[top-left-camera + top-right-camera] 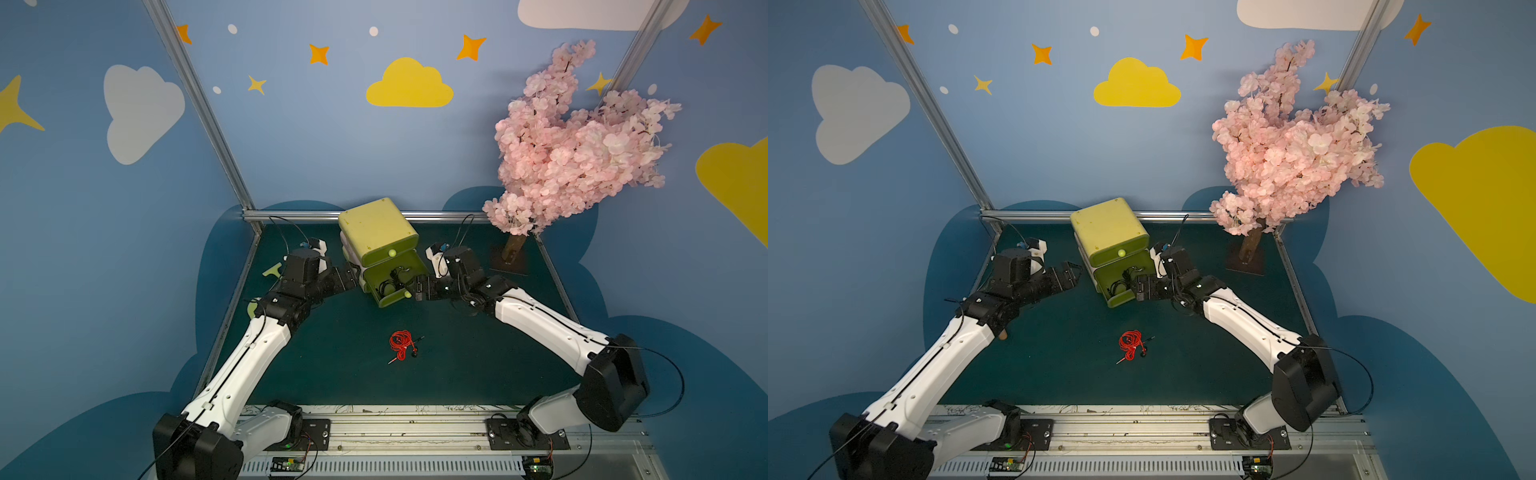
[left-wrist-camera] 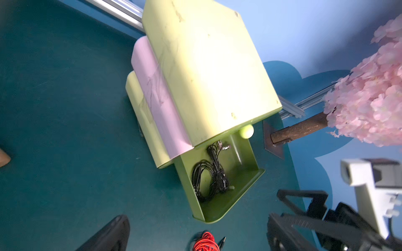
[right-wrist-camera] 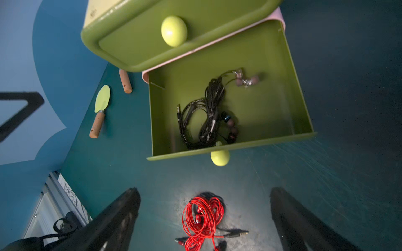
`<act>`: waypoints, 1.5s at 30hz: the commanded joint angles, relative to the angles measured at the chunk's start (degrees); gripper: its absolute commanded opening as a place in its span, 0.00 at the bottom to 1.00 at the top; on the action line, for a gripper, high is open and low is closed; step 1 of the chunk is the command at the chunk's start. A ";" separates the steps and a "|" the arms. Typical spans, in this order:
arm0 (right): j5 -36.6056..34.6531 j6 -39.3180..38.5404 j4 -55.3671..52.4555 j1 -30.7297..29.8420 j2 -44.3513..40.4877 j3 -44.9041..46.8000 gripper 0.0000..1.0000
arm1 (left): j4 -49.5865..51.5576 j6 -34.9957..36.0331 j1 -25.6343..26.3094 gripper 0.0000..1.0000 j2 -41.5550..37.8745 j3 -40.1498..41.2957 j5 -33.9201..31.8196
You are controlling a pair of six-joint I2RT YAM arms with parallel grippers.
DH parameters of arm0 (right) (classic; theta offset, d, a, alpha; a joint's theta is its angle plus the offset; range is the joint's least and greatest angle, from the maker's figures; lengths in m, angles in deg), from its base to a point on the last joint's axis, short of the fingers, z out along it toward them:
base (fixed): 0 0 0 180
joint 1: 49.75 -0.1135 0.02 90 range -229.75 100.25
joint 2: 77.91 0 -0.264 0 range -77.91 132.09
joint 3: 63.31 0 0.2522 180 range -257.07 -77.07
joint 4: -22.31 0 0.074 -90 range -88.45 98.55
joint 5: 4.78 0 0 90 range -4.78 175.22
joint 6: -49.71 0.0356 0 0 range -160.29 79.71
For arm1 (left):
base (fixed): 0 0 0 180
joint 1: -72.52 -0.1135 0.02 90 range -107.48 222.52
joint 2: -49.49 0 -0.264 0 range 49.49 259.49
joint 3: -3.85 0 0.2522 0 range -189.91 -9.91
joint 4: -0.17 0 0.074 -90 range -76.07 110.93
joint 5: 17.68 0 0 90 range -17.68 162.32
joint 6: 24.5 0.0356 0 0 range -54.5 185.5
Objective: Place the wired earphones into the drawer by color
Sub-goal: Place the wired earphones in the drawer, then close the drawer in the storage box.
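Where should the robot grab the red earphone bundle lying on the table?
Probably the middle of the red coiled earphone cable bundle, from straight above. It lies flat on the dark green tabletop, loops stacked thickest there, so the jaws catch many strands. The loose plug end would likely slip. The right gripper, open, is nearest.

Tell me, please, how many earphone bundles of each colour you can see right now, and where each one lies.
Black earphones: 2, lying in the open lower drawer.
Red earphones: 1, lying on the table in front of the drawer.
White earphones: 0 in view.
Total: 3 bundles.
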 commanded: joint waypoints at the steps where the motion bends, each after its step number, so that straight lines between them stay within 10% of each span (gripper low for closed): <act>1: -0.03 -0.52 2.25 0.30 -3.18 2.86 0.98 | 0.97 1.41 -1.67 1.00 2.80 -3.22 3.65; 45: 8.25 13.32 16.93 0.17 3.62 7.58 0.98 | -2.76 5.92 -3.69 1.00 26.50 -19.90 1.14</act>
